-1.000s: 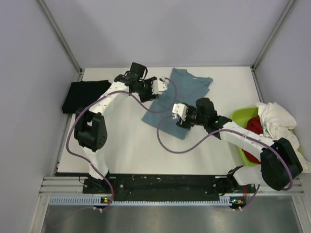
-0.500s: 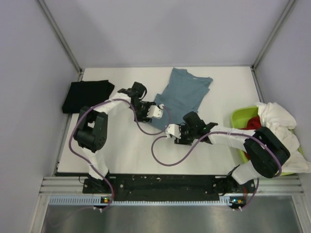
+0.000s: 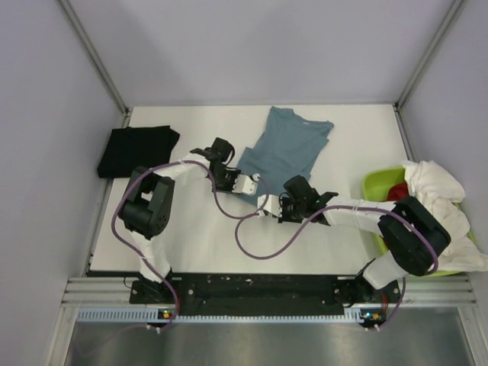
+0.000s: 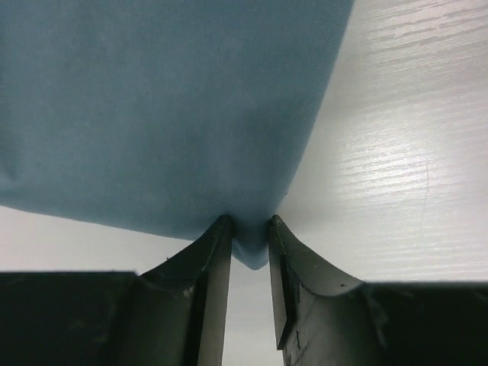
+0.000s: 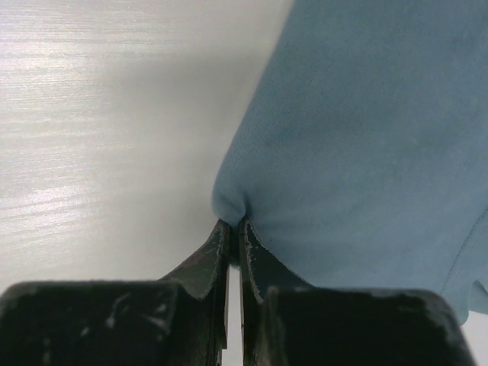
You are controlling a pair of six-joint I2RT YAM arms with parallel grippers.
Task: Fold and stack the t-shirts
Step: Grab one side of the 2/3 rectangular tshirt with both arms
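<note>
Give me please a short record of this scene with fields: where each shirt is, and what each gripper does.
blue shirt: spread on the table, middle to far side
left gripper: closing on one near corner of the blue shirt
right gripper: shut on another near corner of it
black shirt: folded, far left of the table
bin: right edge, green
white shirt: heaped over the bin
red shirt: inside the bin, partly covered
</note>
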